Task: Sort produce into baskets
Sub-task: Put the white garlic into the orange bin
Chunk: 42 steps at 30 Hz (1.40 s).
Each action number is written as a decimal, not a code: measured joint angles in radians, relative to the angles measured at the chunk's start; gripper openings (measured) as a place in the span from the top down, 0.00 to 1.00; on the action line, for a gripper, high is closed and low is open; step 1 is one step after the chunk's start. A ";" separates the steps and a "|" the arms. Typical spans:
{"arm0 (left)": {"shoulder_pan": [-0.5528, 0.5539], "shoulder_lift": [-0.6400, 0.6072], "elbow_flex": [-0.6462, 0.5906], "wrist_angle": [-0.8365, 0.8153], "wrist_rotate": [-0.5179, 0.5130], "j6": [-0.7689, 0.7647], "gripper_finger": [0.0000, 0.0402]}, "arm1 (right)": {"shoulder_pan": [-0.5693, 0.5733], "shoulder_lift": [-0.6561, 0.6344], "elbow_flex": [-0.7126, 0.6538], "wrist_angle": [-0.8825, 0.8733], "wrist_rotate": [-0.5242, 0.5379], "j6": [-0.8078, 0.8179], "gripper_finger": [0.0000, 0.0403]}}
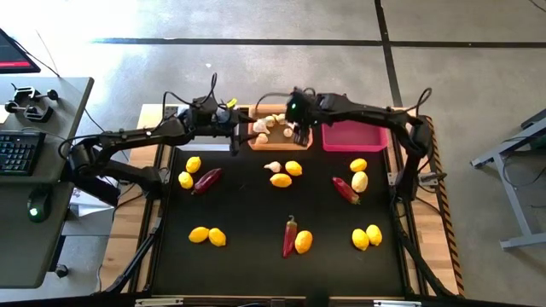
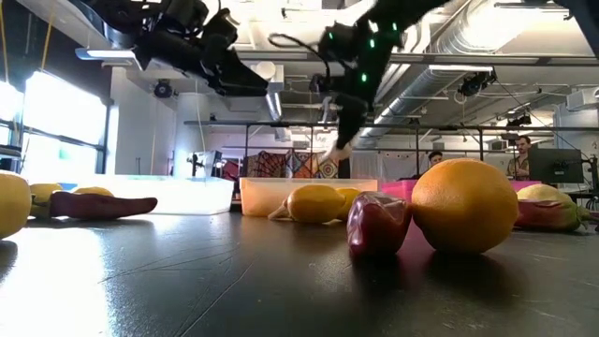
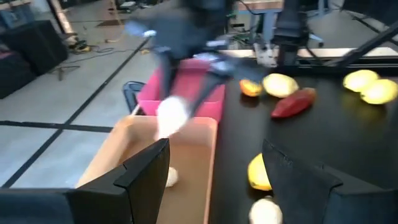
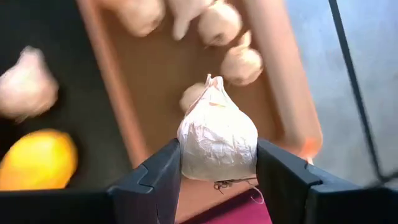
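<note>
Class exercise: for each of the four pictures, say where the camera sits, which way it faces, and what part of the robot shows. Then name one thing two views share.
High: overhead, straight down on the table; both arms show.
Low: table height, level across at a lemon; arms enter from above.
Left wrist: on the left arm, facing the orange basket past its open left gripper.
Right wrist: looking down past the right gripper, shut on a garlic bulb.
Shared: that bulb also shows in the left wrist view.

Grey concrete floor [image 1: 256, 77] w/ dark lines; desk [image 1: 47, 170] w/ keyboard [image 1: 19, 152]; prob. ducts [image 2: 487, 37] overhead.
</note>
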State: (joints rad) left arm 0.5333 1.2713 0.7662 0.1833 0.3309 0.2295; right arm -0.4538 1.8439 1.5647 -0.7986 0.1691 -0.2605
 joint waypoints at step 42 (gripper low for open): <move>-0.157 0.140 -0.001 0.265 0.168 -0.019 0.41 | -0.178 0.088 -0.222 0.403 -0.059 0.022 0.37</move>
State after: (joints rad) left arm 0.3762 1.4113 0.7654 0.4487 0.4985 0.2108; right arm -0.6323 1.9317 1.3422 -0.3958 0.1102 -0.2386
